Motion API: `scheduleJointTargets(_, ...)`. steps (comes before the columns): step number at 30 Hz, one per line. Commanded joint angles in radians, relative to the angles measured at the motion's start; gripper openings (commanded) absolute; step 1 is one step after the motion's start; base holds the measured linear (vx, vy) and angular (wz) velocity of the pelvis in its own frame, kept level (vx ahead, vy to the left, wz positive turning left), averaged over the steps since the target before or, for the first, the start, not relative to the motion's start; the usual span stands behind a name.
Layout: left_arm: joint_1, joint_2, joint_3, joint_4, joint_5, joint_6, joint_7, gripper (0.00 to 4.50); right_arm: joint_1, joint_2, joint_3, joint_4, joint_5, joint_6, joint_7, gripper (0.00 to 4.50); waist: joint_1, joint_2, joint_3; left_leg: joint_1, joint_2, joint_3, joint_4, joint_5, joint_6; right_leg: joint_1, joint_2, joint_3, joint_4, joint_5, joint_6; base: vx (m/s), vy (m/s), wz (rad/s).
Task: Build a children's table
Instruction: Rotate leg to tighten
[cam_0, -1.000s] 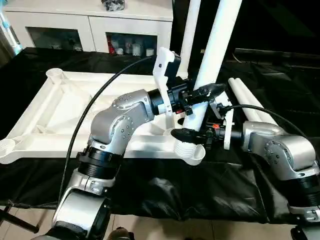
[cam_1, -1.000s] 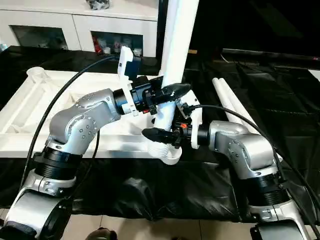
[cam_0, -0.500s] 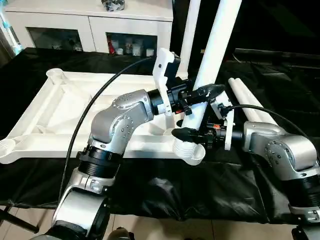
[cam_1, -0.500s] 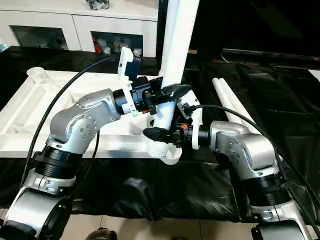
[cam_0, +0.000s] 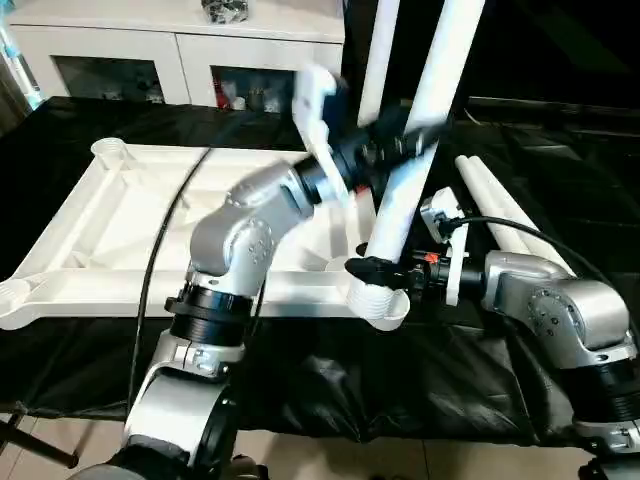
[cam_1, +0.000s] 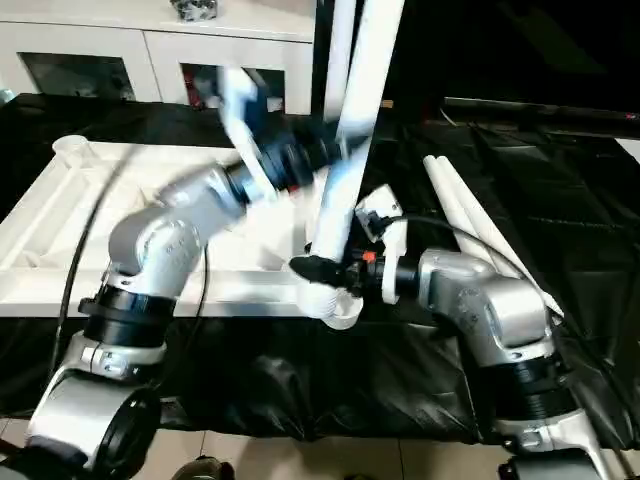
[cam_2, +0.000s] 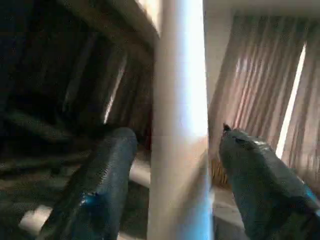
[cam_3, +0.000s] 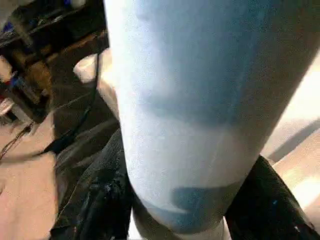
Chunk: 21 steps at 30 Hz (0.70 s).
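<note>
- Left eye view is showing a white plastic tabletop (cam_0: 130, 215) lying upside down on a black cloth (cam_0: 330, 375), its ribbed underside facing up and round sockets at the corners.
- One long white leg (cam_0: 420, 130) is standing nearly upright, leaning a little, with its foot over the near corner socket (cam_0: 378, 300).
- A second leg (cam_0: 378, 55) is rising just behind it, and two more legs (cam_0: 495, 205) are lying side by side on the cloth to the right of the tabletop.
- The right gripper (cam_0: 385, 272) is closing its black fingers around the standing leg just above the socket; the right wrist view is showing a finger on each side pressed to the tube.
- The left gripper (cam_2: 172, 175), higher up the same leg, is standing with its jaws apart: the left wrist view is showing a gap between each finger and the smooth tube.
- The left arm's silver forearm (cam_0: 255, 205) and its black cable (cam_0: 160, 270) are crossing over the tabletop, hiding part of the ribs.
- A white cabinet (cam_0: 190, 45) with glass doors is standing against the back wall, small items inside.
- Pale floor (cam_0: 330, 455) is showing below the cloth's crumpled edge.
- Curtains (cam_2: 260, 90) are hanging in folds in the left wrist view.
</note>
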Motion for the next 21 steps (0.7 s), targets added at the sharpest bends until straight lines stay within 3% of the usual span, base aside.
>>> scheduleJointTargets(1, -0.036, -0.016, 0.049, -0.003, -0.025, -0.05, 0.043, 2.97, -0.009, 0.03, -0.063, 0.026, -0.013, -0.059, -0.076, 1.9, 0.002, 0.004, -0.083, 0.029, 0.015, -0.004, -0.069, -0.322, -0.027, 0.047, -0.035, 0.03, -0.068, -0.347, -0.172, 0.0, 0.0, 0.0)
scheduleJointTargets(3, -0.032, 0.0, 0.049, 0.014, 0.0, -0.072, 0.038, 2.97, -0.008, 0.043, -0.086, 0.031, -0.023, -0.084, -0.113, 1.9, 0.0, 0.005, -0.083, 0.03, 0.013, -0.005, -0.07, -0.333, -0.027, 0.049, -0.032, 0.027, -0.073, -0.364, -0.157, 0.0, 0.0, 0.0)
scheduleJointTargets(4, -0.024, 0.015, 0.042, 0.022, 0.022, -0.084, 0.03, 2.97, -0.006, 0.048, -0.1, 0.032, -0.034, -0.101, -0.139, 1.9, -0.002, 0.012, -0.082, 0.031, 0.013, -0.005, -0.072, -0.335, -0.03, 0.044, -0.031, 0.028, -0.075, -0.371, -0.142, 0.0, 0.0, 0.0)
scheduleJointTargets(5, -0.006, 0.049, 0.008, 0.026, 0.06, -0.094, -0.01, 2.97, -0.002, 0.044, -0.106, 0.034, -0.052, -0.113, -0.162, 1.9, -0.004, 0.007, -0.082, 0.029, 0.012, -0.005, -0.072, -0.336, -0.031, 0.046, -0.028, 0.028, -0.075, -0.373, -0.135, 0.0, 0.0, 0.0)
scheduleJointTargets(7, 0.044, 0.136, -0.091, 0.035, 0.166, -0.132, -0.102, 2.97, 0.012, 0.024, -0.11, 0.036, -0.103, -0.14, -0.213, 1.9, -0.006, 0.012, -0.082, 0.029, 0.012, -0.009, -0.077, -0.322, -0.034, 0.045, -0.028, 0.03, -0.077, -0.392, -0.1, 0.0, 0.0, 0.0)
scheduleJointTargets(9, 0.116, 0.231, -0.211, 0.045, 0.274, -0.179, -0.204, 2.97, 0.045, -0.002, -0.111, 0.017, -0.154, -0.165, -0.253, 1.9, -0.012, 0.012, -0.083, 0.033, 0.012, -0.004, -0.077, -0.326, -0.039, 0.042, -0.025, 0.034, -0.077, -0.397, -0.094, 0.0, 0.0, 0.0)
scheduleJointTargets(10, 0.122, 0.238, -0.219, 0.046, 0.281, -0.182, -0.212, 2.97, 0.049, -0.004, -0.112, 0.015, -0.158, -0.168, -0.256, 1.89, -0.01, 0.016, -0.084, 0.032, 0.014, -0.005, -0.078, -0.32, -0.042, 0.043, -0.029, 0.035, -0.075, -0.399, -0.09, 0.0, 0.0, 0.0)
scheduleJointTargets(13, 0.163, 0.274, -0.268, 0.065, 0.311, -0.202, -0.263, 2.97, 0.083, -0.015, -0.111, -0.009, -0.189, -0.196, -0.273, 1.89, -0.011, 0.017, -0.088, 0.031, 0.015, -0.005, -0.079, -0.317, -0.044, 0.043, -0.03, 0.035, -0.068, -0.348, -0.123, 0.0, 0.0, 0.0)
scheduleJointTargets(14, 0.202, 0.311, -0.335, 0.102, 0.363, -0.248, -0.312, 2.97, 0.124, -0.021, -0.114, -0.038, -0.207, -0.205, -0.292, 1.89, -0.012, 0.013, -0.087, 0.032, 0.015, -0.005, -0.079, -0.323, -0.042, 0.042, -0.029, 0.034, -0.069, -0.347, -0.128, 0.0, 0.0, 0.0)
scheduleJointTargets(16, 0.219, 0.321, -0.36, 0.119, 0.377, -0.262, -0.334, 2.97, 0.141, -0.017, -0.124, -0.049, -0.206, -0.2, -0.306, 1.89, -0.014, 0.014, -0.085, 0.03, 0.015, -0.005, -0.081, -0.339, -0.04, 0.043, -0.03, 0.036, -0.068, -0.359, -0.126, 0.0, 0.0, 0.0)
scheduleJointTargets(17, 0.231, 0.327, -0.379, 0.14, 0.391, -0.28, -0.35, 2.97, 0.158, -0.009, -0.135, -0.061, -0.192, -0.188, -0.315, 1.89, -0.016, 0.021, -0.085, 0.031, 0.014, -0.005, -0.081, -0.349, -0.039, 0.043, -0.031, 0.036, -0.069, -0.369, -0.127, 0.0, 0.0, 0.0)
scheduleJointTargets(21, 0.243, 0.349, -0.432, 0.212, 0.443, -0.31, -0.399, 2.97, 0.209, -0.009, -0.128, -0.102, -0.166, -0.158, -0.303, 1.89, -0.019, 0.02, -0.081, 0.034, 0.013, -0.007, -0.082, -0.392, -0.035, 0.041, -0.033, 0.033, -0.08, -0.43, -0.116, 0.0, 0.0, 0.0)
